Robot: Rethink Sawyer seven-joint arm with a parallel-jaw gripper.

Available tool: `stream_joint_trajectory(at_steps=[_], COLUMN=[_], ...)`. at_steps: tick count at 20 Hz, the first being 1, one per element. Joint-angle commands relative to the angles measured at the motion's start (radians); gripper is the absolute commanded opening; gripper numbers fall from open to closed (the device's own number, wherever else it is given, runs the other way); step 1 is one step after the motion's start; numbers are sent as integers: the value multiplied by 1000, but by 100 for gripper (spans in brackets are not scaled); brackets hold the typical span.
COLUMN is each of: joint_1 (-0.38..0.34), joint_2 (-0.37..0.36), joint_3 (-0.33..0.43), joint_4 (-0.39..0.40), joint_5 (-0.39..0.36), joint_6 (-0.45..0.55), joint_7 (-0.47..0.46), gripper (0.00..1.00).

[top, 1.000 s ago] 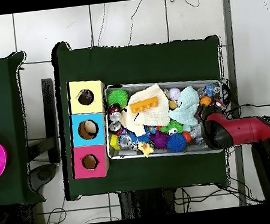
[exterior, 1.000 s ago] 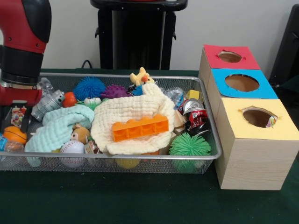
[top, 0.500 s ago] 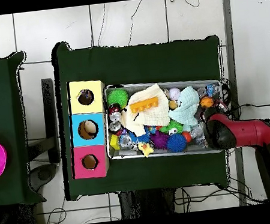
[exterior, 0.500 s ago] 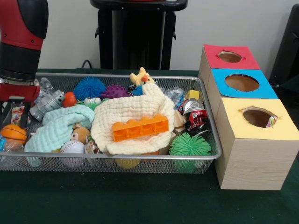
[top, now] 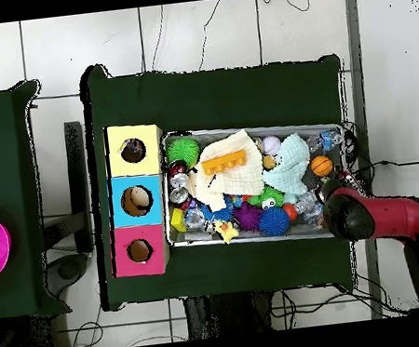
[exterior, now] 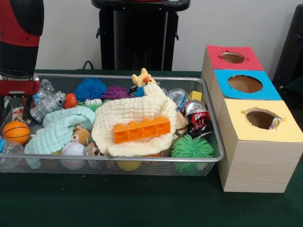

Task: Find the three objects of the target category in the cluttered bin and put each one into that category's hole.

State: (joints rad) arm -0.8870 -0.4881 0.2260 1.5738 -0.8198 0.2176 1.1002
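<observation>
A dark green felt-like cloth covers the desk (exterior: 142, 203), and a pale wall is seen behind it. On the cloth rests a wide, shallow wire-mesh bin (exterior: 118, 163) with a rounded metal rim; bare green cloth is left in front of it. Just beside the bin's end stand three box-shaped wooden blocks in a row, each with a round hole on top: a yellow-topped box (exterior: 258, 142), a blue-topped box (exterior: 244, 85) and a red-topped box (exterior: 232, 57).

The red and black arm (exterior: 19, 42) is seen at the bin's opposite end, at the rim. Its hand (exterior: 14, 106) hangs over the clutter there, spread wide open.

Inside the bin, a cream quilted cloth (exterior: 137, 120) lies heaped in the middle, carrying an orange studded plastic brick (exterior: 142, 129). A mint waffle-textured cloth (exterior: 59, 127) is bunched beside it. Smaller items are packed around: a green spiky ball (exterior: 191, 147) by the near corner, a blue spiky ball (exterior: 90, 88), a crushed red can (exterior: 198, 118), a small orange basketball (exterior: 15, 132) near the hand, a baseball (exterior: 73, 150) against the front wall, and a yellow duck (exterior: 142, 77) at the far rim.
</observation>
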Motion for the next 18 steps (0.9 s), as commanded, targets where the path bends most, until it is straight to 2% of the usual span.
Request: stream_joint_trajectory(at_steps=[1, 12, 18], joint_1=[-49, -87, -178], joint_2=[20, 98, 195], joint_3=[11, 45, 141], joint_4=[21, 19, 11], joint_5=[20, 26, 51], joint_6=[97, 78, 111], joint_7=[44, 25, -51], gripper=[100, 100, 100])
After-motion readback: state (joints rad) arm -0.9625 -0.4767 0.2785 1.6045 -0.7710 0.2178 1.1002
